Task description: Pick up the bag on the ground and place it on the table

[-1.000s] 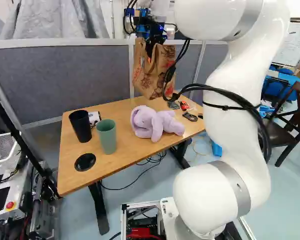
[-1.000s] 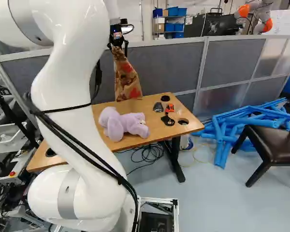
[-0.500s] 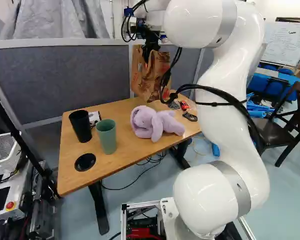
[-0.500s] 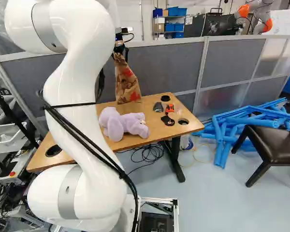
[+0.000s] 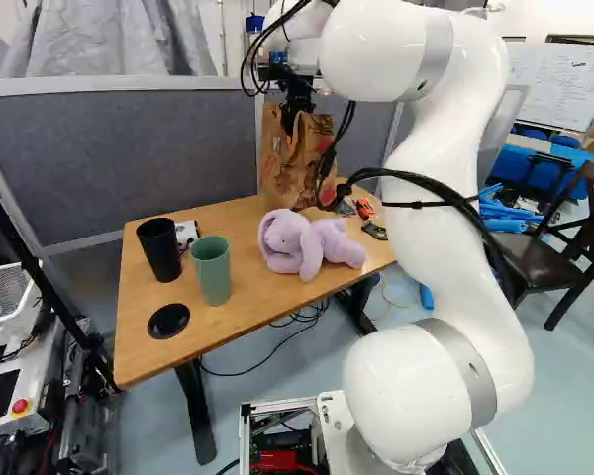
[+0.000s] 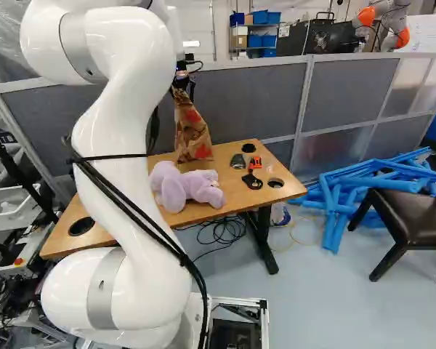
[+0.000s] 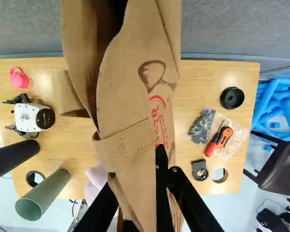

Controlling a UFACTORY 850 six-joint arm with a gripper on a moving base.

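- Brown paper bag (image 5: 289, 170): lowered, upright at the table's (image 5: 144, 336) far side; base contact unconfirmed.
- Gripper (image 5: 294, 121): pinching its upper part.
- Pick-up complete; final seating, if needed, and release outstanding.

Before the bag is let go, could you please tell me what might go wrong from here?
The paper bag looks tall and soft and is held near its top by the gripper, so it might tip or crumple on release. It is just beyond the purple plush toy, which it could nudge. The orange tool lies nearby, so a sideways drift might set the bag on it.
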